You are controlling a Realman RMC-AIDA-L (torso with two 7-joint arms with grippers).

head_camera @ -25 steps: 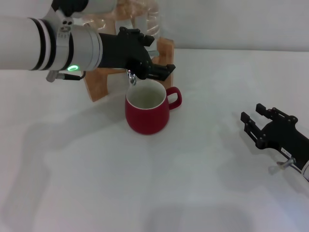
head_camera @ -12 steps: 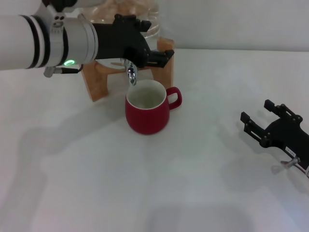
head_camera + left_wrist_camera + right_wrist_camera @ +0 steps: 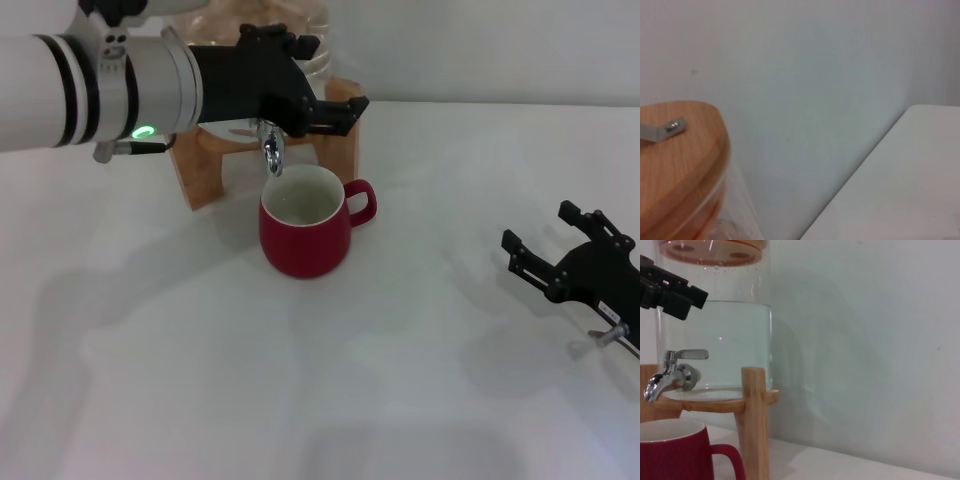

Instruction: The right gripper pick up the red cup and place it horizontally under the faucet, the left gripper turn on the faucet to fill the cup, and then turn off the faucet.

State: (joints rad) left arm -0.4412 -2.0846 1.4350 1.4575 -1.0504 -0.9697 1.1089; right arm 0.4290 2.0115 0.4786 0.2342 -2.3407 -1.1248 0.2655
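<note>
— Step in hand? Red cup [image 3: 305, 224] standing upright under the faucet [image 3: 271, 152], at 11 o'clock on the table [image 3: 300, 400]; left gripper [image 3: 322, 112] hovering just above the lever, fingers apart, grasping nothing.
— Next? Probably lowering onto the lever and turning it.
— Around? Right gripper [image 3: 560, 245] parked at 4 o'clock, spread, empty. Water jar [image 3: 715, 340] and wooden stand [image 3: 345, 125] crowding close behind.
</note>
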